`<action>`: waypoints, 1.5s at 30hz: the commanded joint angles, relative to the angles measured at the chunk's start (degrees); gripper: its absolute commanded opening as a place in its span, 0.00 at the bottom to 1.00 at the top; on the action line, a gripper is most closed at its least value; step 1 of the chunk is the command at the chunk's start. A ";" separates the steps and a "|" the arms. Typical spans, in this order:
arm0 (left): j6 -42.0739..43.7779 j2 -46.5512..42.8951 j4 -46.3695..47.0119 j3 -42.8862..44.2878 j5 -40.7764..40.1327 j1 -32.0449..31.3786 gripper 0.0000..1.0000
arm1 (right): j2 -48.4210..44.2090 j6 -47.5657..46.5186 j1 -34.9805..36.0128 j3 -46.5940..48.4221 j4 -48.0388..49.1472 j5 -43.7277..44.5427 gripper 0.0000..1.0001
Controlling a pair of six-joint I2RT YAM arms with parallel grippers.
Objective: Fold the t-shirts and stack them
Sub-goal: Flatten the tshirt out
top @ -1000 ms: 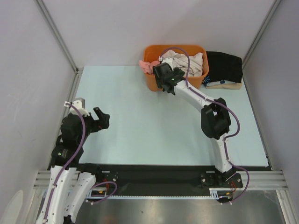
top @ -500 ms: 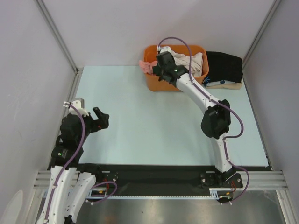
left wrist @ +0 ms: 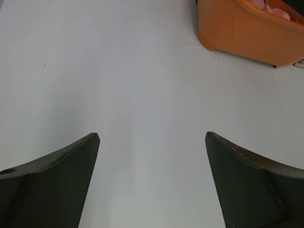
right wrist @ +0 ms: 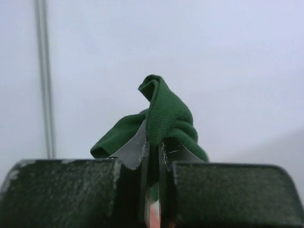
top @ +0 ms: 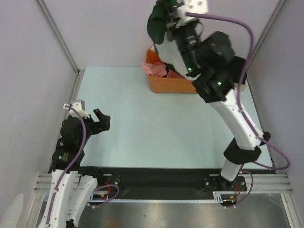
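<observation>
My right gripper (top: 172,18) is raised high above the orange basket (top: 168,84), shut on the dark green edge of the cream and green t-shirt (top: 156,23). Its cream body (top: 164,48) hangs down toward the basket. In the right wrist view a fold of green cloth (right wrist: 166,114) is pinched between the closed jaws of the right gripper (right wrist: 153,142). A pink t-shirt (top: 155,69) lies in the basket's left end. My left gripper (top: 101,118) hovers low at the table's left, open with nothing in it; in its own view the left gripper (left wrist: 152,135) has only bare table between its fingers.
The orange basket (left wrist: 237,28) stands at the table's far edge, with pink cloth (left wrist: 275,6) showing over its rim. Grey walls with metal posts close in the left, back and right sides. My raised right arm hides the table's far right corner.
My right gripper closed on the shirt inside the basket and rose steeply, pulling the cream and green t-shirt up out of it. The left arm has not moved.
</observation>
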 commanded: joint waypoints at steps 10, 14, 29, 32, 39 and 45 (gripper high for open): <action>0.19 1.00 1.58 -0.26 -0.17 0.63 1.00 | -46.08 6.34 0.38 -62.15 29.27 29.37 0.00; 0.28 1.18 1.67 -0.35 0.35 0.63 1.00 | -58.26 25.60 -3.65 -75.48 13.95 35.12 0.00; -17.02 19.41 19.75 -8.26 -4.03 -30.60 1.00 | -74.54 57.45 -9.38 -87.89 -25.58 30.47 0.00; -19.05 29.87 25.91 -6.42 -6.41 -38.18 1.00 | -75.16 59.39 -9.47 -89.30 -27.96 29.33 0.00; -20.99 52.39 34.44 4.21 -6.76 -46.47 0.96 | -77.70 59.05 -9.56 -92.73 -28.23 24.76 0.00; -23.18 68.05 37.51 13.88 -4.92 -49.20 0.91 | -79.73 57.47 -9.56 -95.10 -26.73 20.81 0.00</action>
